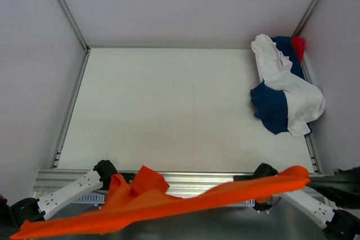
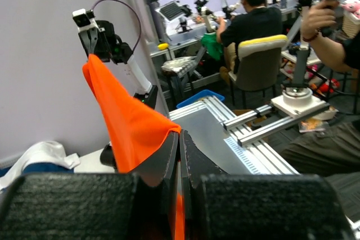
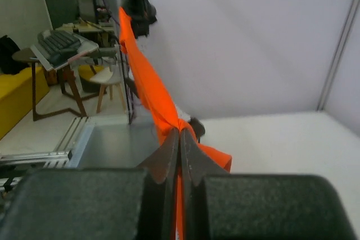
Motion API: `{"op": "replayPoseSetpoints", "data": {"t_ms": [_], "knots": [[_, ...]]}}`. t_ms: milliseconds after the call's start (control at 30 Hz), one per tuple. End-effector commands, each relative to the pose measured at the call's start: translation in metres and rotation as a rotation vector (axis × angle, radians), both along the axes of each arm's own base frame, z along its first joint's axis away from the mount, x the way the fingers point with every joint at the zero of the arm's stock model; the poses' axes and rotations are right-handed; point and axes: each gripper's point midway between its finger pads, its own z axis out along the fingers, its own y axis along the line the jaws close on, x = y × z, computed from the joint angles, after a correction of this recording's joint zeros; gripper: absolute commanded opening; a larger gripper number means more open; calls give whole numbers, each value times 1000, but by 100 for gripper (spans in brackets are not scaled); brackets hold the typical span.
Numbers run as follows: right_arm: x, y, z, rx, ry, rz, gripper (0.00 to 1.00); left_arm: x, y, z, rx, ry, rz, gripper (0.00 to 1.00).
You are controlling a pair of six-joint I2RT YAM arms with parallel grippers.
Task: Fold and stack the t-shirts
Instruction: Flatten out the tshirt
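Cloth this thin is looking light, limp and quick to bunch, so corners of hem or shoulder are looking the soundest places to pinch it. Stretched in the air, the orange t-shirt [image 1: 169, 200] is spanning from the left end effector [image 2: 179, 139] to the right end effector [image 3: 179, 136], both clenched on its edges, and is bunching nearer the left one. Well beyond the right end effector, the white t-shirt [image 1: 292, 94], navy t-shirt [image 1: 270, 113] and red-pink t-shirt [image 1: 298, 45] are lying heaped on the desk [image 1: 169, 105].

White walls [image 1: 185, 4] enclose a white table [image 1: 169, 111]; a yellow-backed chair [image 2: 260, 54] stands beyond.
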Motion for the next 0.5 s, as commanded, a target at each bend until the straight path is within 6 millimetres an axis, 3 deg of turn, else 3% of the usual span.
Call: {"op": "replayPoseSetpoints", "data": {"t_ms": [0, 100, 200, 367, 467], "knots": [[-58, -17, 49, 133, -212, 102, 1, -20, 10, 8, -2, -49, -101, 0], [-86, -22, 59, 151, -328, 90, 1, -30, 16, 13, -11, -95, -135, 0], [-97, -23, 63, 174, -386, 55, 0, -34, 18, 16, -36, -131, -129, 0], [-96, -23, 60, 207, -418, -6, 1, -44, 20, 27, -80, -174, -120, 0], [-87, -24, 53, 212, -443, -64, 1, -37, 13, 32, -69, -160, -122, 0]]}}
